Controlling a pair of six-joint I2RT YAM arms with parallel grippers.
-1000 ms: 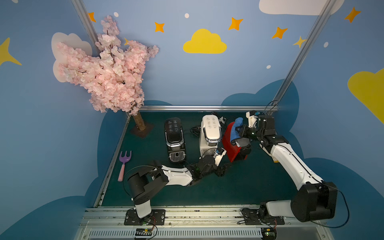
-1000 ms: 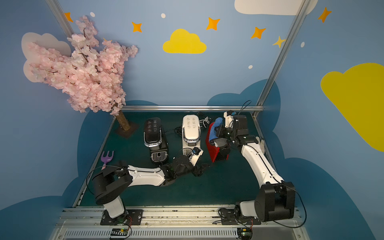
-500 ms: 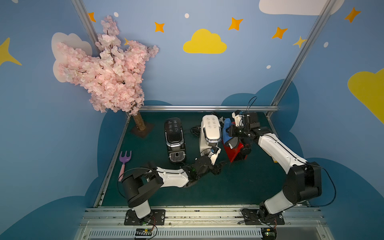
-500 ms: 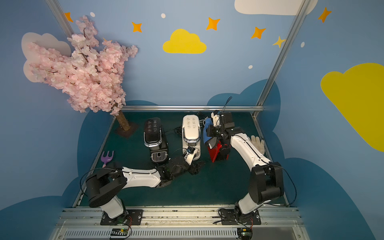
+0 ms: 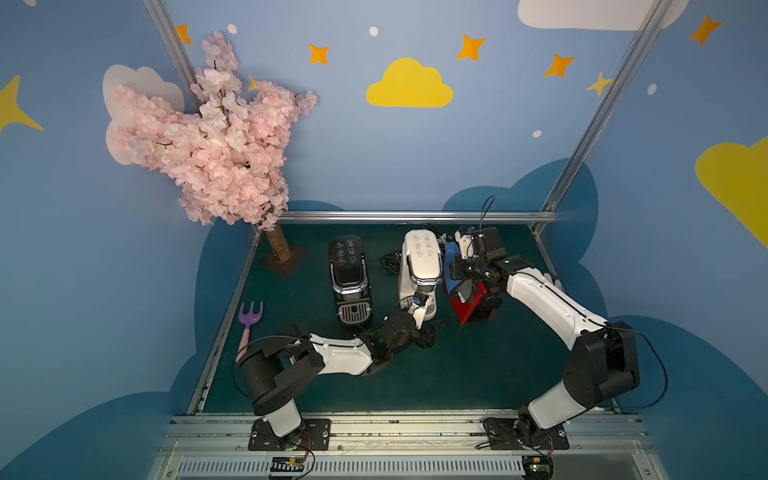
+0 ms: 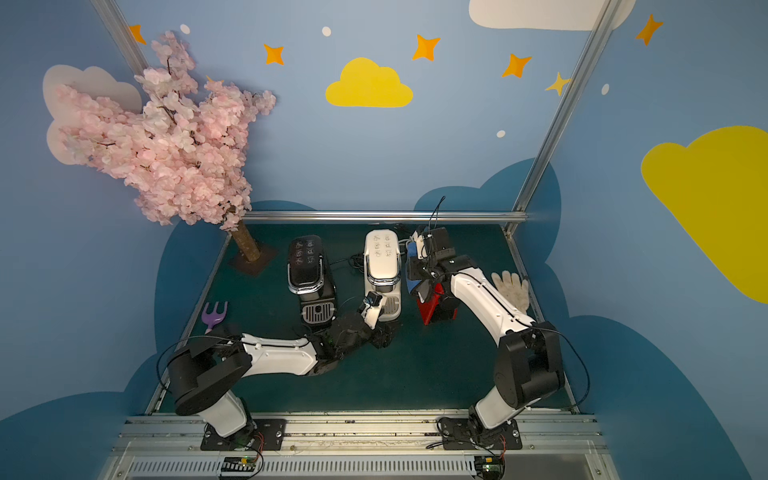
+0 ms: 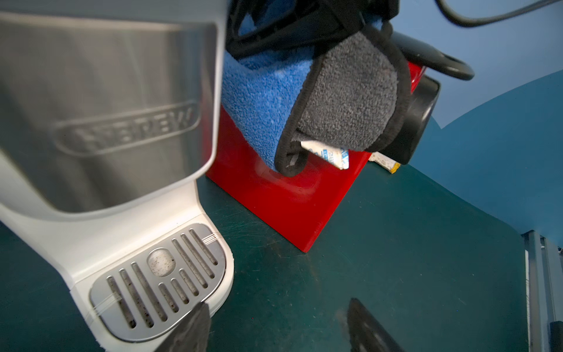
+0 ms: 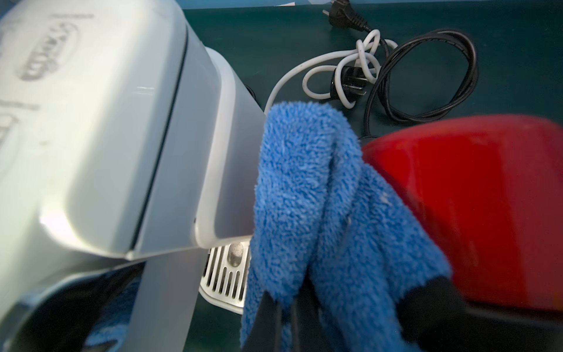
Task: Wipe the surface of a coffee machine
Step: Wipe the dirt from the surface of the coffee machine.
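The cream-white coffee machine (image 5: 422, 259) (image 6: 382, 259) stands at the back middle of the green mat, its silver drip grille (image 7: 158, 277) facing forward. My right gripper (image 5: 455, 272) (image 8: 285, 301) is shut on a blue cloth (image 8: 304, 198) (image 7: 262, 100) with a grey, black-edged underside. The cloth hangs in the gap between the coffee machine's right side (image 8: 195, 146) and the red machine; I cannot tell whether it touches. My left gripper (image 5: 432, 332) (image 7: 278, 304) stands open and low at the base front, one fingertip (image 7: 198, 317) over the grille's corner, nothing between the fingers.
A black machine (image 5: 349, 270) stands left of the white one, and a red-and-black machine (image 5: 473, 303) close on its right. Tangled power cables (image 8: 396, 76) lie behind. A blossom tree (image 5: 208, 145), a purple fork (image 5: 249, 320) and a white glove (image 6: 511, 286) sit near the mat's edges.
My right arm has swung left from over the red machine, bringing the blue cloth beside the white machine's right side. The left arm has shifted slightly left and stays open.
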